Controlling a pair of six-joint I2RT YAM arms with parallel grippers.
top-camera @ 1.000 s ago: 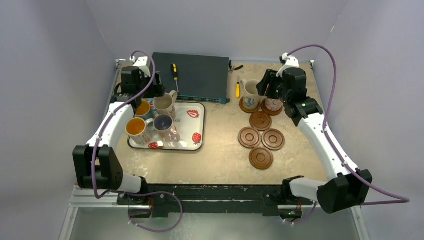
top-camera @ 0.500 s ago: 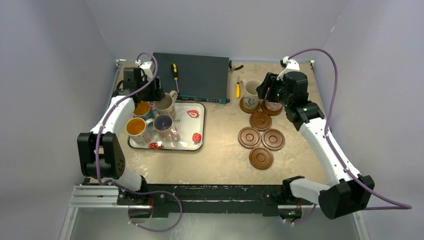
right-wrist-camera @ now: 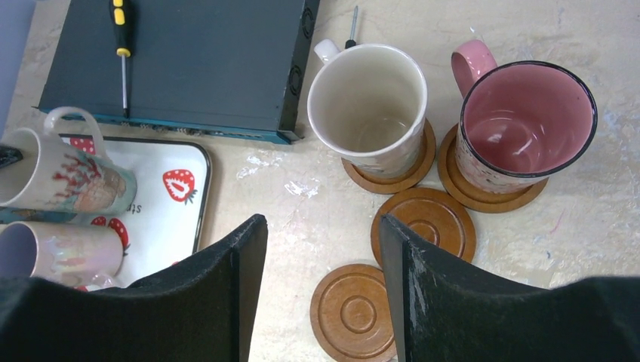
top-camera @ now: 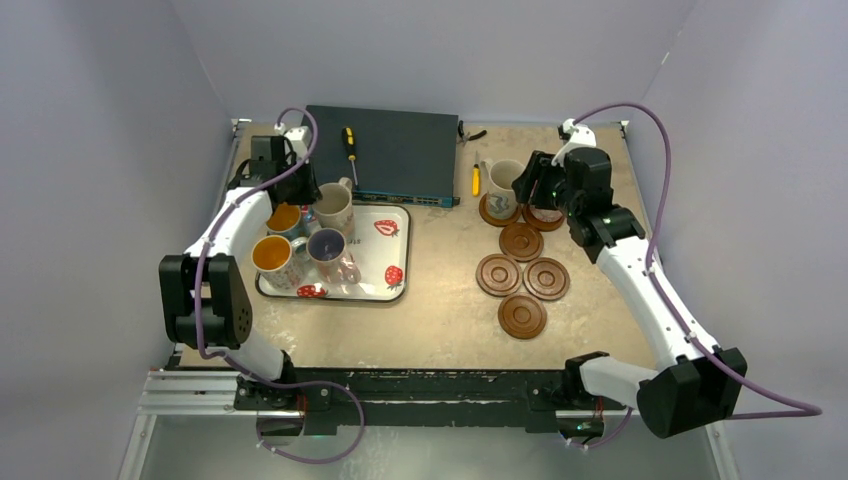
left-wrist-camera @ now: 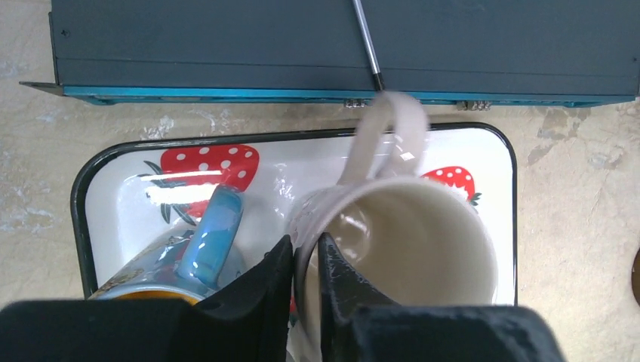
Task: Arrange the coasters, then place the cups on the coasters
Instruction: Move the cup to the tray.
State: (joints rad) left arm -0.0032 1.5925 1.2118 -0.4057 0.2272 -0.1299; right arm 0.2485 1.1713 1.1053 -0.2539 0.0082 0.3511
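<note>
My left gripper (left-wrist-camera: 306, 253) is shut on the near rim of a cream cup (left-wrist-camera: 400, 249), one finger inside and one outside; the cup is over the strawberry tray (left-wrist-camera: 106, 170) and its handle is blurred. In the top view this gripper (top-camera: 305, 195) is at the tray's back left. A blue cup (top-camera: 286, 218), an orange-inside cup (top-camera: 272, 255) and a purple-inside cup (top-camera: 326, 245) stand beside it. My right gripper (right-wrist-camera: 323, 222) is open and empty above several bare coasters (top-camera: 521, 241). A cream cup (right-wrist-camera: 367, 105) and a pink cup (right-wrist-camera: 528, 121) each sit on a coaster (right-wrist-camera: 490, 192).
A dark flat box (top-camera: 395, 155) lies at the back, with a yellow-and-black screwdriver (top-camera: 349, 140) on it. A small yellow screwdriver (top-camera: 475, 180) lies beside the cream cup. Grey walls close the table on three sides.
The left gripper has come down onto the cream cup's rim and shut on it. The right gripper has barely moved, still open.
</note>
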